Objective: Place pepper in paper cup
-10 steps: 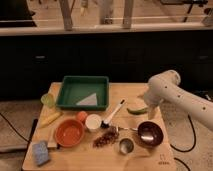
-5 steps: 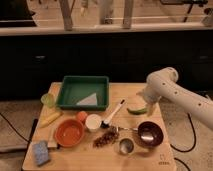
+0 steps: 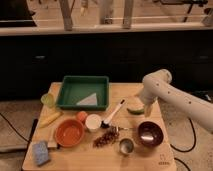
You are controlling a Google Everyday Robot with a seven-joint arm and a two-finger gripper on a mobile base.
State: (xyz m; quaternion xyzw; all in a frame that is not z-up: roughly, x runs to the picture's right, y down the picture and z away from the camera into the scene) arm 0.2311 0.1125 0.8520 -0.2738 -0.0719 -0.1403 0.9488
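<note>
item: slim green curved pepper (image 3: 134, 111) lay right of centre on pale wooden board (image 3: 90, 161), not yet in small white round paper cup (image 3: 93, 122), lower centre. gripper (image 3: 144, 107) was at the pepper; its grasp could not be told. lift and transfer outstanding.

No text, label or number can be read anywhere. The only candidate is a small dark mark (image 3: 162, 163) on the wooden board (image 3: 150, 160), at its near corner well to the right of the green tray (image 3: 83, 91) and closer to the camera; it is too small to make out. The tray itself bears no writing. The gripper (image 3: 144, 106) hangs over the board just right of the tray, with no lettering visible on it.
</note>
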